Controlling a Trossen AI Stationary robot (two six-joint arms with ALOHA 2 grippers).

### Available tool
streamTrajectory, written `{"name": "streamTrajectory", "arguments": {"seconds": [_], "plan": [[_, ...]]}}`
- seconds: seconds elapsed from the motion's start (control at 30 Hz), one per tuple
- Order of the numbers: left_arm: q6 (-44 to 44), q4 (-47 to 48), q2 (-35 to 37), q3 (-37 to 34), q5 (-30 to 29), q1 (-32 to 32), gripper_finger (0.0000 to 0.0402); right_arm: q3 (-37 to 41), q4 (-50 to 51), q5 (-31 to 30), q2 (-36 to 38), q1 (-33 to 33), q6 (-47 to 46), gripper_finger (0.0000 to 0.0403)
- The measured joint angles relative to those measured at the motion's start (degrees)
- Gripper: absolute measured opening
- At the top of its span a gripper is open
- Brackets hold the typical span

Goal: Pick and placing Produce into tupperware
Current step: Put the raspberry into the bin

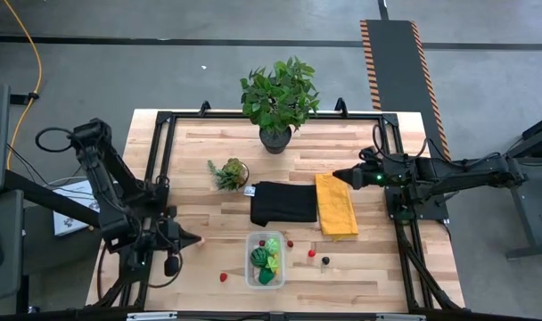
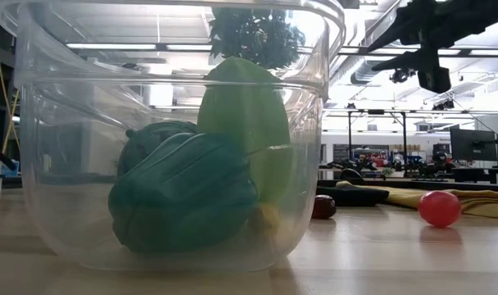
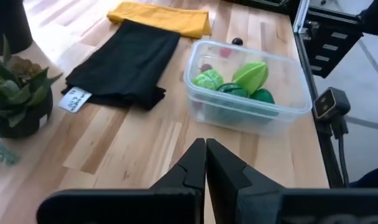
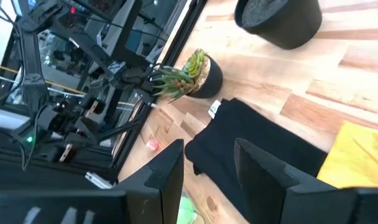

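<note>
The clear tupperware (image 1: 250, 259) stands near the table's front edge, with green and lime-green produce (image 3: 239, 84) inside, seen close up in the low view (image 2: 183, 192). Loose produce lies on the table: a red piece (image 1: 223, 277) left of the tupperware, and two red pieces (image 1: 311, 252) and a dark one (image 1: 325, 260) to its right. A small pink piece (image 1: 201, 239) lies by my left gripper's tips. My left gripper (image 3: 206, 144) is shut, nothing between its fingers, left of the tupperware (image 1: 191, 239). My right gripper (image 4: 207, 155) stands open over the yellow cloth's far end (image 1: 336, 176).
A black cloth (image 1: 283, 203) and a folded yellow cloth (image 1: 336, 205) lie mid-table behind the tupperware. A small potted succulent (image 1: 230, 172) stands left of them, and a large leafy potted plant (image 1: 278, 98) at the far edge. Black frame rails (image 1: 155, 160) run along the table's sides.
</note>
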State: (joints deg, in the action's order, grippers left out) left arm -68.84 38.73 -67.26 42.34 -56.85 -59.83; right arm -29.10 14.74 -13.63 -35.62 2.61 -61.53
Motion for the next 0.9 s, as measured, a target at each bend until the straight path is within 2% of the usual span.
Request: {"name": "streamTrajectory", "arguments": {"seconds": [0.13,0.37,0.67,0.9], "plan": [[-2.1,-3.5,-2.0,-2.4,-0.6,-0.6,0.0005,0.0,0.0,-1.2,0.0,0.0,0.0,0.0133],[0.6,-13.3,-7.8,-5.0,0.6,-0.6,0.0001,0.0,0.0,-1.2,0.0,0.0,-0.6,0.0133],[15.7,-18.5,-10.9,-5.0,6.3,-0.6,0.0001,0.0,0.0,-1.1,0.0,0.0,-1.0,0.0133],[21.6,-19.4,-10.9,-5.0,9.0,-0.3,0.0001,0.0,0.9,-0.9,0.0,0.0,1.4,0.0133]]}}
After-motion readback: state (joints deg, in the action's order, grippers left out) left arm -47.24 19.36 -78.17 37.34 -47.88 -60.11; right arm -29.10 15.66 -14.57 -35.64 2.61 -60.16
